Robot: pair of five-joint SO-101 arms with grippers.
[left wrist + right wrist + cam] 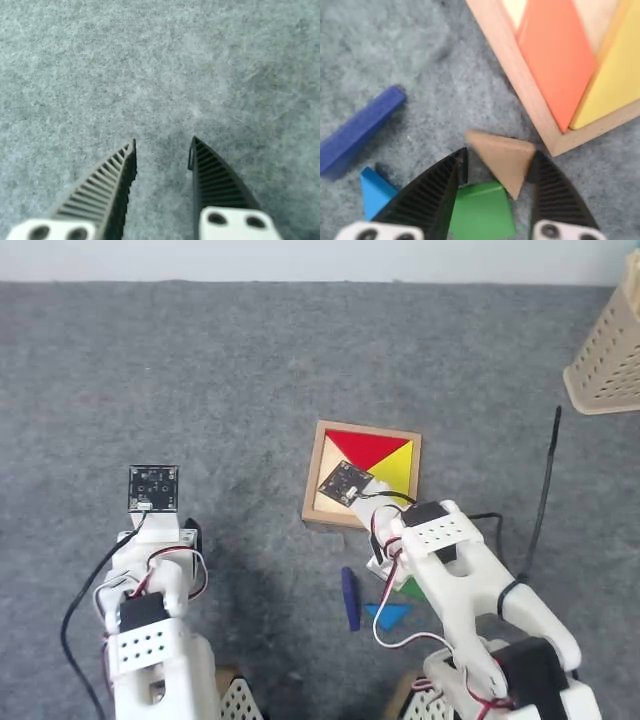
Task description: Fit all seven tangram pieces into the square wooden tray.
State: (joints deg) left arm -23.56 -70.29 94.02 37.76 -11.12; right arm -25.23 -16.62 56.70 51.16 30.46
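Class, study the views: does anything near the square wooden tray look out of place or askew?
The dark blue wooden piece on the carpet beside the square wooden tray seems to stand on its narrow edge, not flat. The tan wooden triangle, at the right gripper, appears to overlap the green wooden piece.

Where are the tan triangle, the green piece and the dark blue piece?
tan triangle (501,161), right wrist view, centre of its top face.
green piece (481,212), right wrist view, centre of its top face.
dark blue piece (362,127), right wrist view, middle of its long side.
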